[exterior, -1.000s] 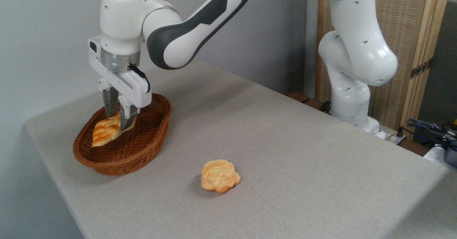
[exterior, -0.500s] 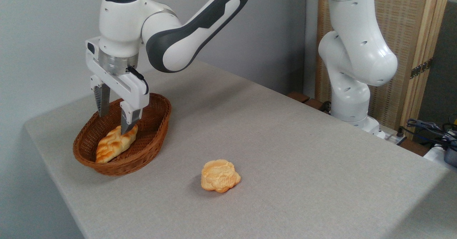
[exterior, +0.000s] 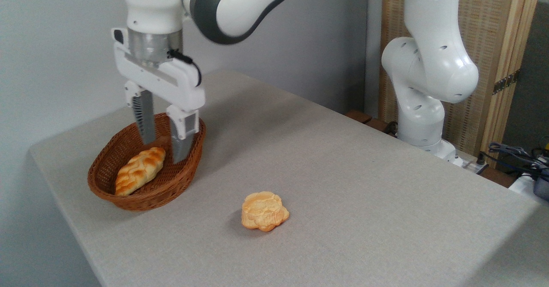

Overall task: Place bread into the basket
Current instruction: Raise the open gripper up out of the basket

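Gripper (exterior: 163, 149) open, empty, above oval woven wicker basket (exterior: 171, 188) w/ glossy braided bread (exterior: 139, 170) lying inside.

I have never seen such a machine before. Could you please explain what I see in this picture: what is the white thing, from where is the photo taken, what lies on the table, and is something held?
The white thing is a robot arm; its base stands at the table's right edge. One fixed camera looks at the table from the front. At the arm's end is a gripper with two fingers, open and holding nothing. Below it a braided bread lies inside a woven basket. A flower-shaped bun sits apart on the grey table.
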